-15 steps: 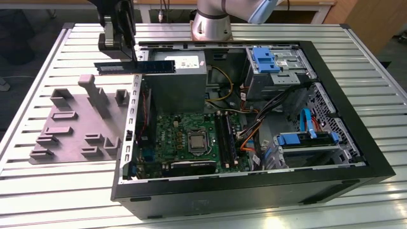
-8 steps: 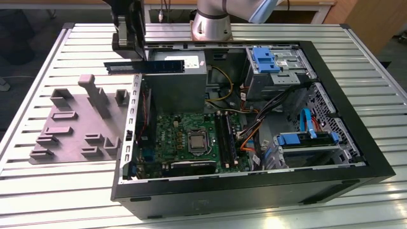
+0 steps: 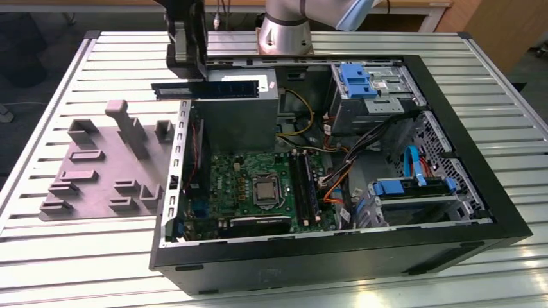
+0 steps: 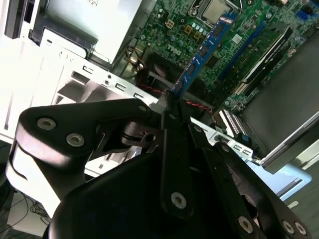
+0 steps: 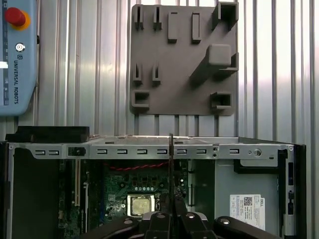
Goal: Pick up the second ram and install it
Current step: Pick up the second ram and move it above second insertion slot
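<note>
The second ram (image 3: 224, 88) is a dark stick held level above the far left corner of the open computer case (image 3: 479, 192), over the edge of the silver power supply (image 3: 240, 115). My gripper (image 3: 197, 78) hangs from above and is shut on it. In the second wrist view the ram (image 4: 202, 52) reaches out from the clamped fingers (image 4: 175, 124) toward the green motherboard (image 4: 259, 30). In the first wrist view the ram (image 5: 171, 159) shows edge-on as a thin line, rising from my gripper (image 5: 171, 201) over the case rim. The black memory slots (image 3: 304, 186) lie beside the processor socket (image 3: 265, 190).
A grey moulded tray (image 3: 94, 173) with raised blocks lies on the slatted table at the exterior view's left, also in the first wrist view (image 5: 182, 59). Drive cages with blue clips (image 3: 364, 80) and bundled cables (image 3: 342, 173) crowd the case's right half. A pendant with a red button (image 5: 15, 17) lies on the table.
</note>
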Controlling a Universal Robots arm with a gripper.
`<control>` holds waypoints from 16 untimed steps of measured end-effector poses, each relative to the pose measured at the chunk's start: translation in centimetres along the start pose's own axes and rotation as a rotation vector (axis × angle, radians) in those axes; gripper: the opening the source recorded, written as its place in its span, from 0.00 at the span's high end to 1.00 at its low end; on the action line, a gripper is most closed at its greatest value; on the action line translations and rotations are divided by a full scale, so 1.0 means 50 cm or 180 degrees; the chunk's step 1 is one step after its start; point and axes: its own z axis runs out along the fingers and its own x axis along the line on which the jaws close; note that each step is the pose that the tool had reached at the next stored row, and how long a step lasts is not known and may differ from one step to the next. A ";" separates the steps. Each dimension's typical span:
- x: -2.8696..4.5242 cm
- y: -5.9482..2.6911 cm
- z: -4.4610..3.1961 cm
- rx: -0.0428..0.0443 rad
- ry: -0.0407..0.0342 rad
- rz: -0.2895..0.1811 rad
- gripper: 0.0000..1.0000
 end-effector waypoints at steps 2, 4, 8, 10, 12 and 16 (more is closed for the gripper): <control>0.000 -0.007 0.000 0.0000 0.0000 0.0000 0.86; 0.000 -0.015 0.000 0.0000 0.0000 0.0000 0.86; -0.001 -0.035 -0.001 0.0000 0.0000 0.0000 0.86; -0.001 -0.044 -0.001 0.0000 0.0000 0.0000 0.86; -0.001 -0.055 -0.001 0.0000 0.0000 0.0000 0.86; -0.002 -0.074 -0.002 0.0000 0.0000 0.0000 0.86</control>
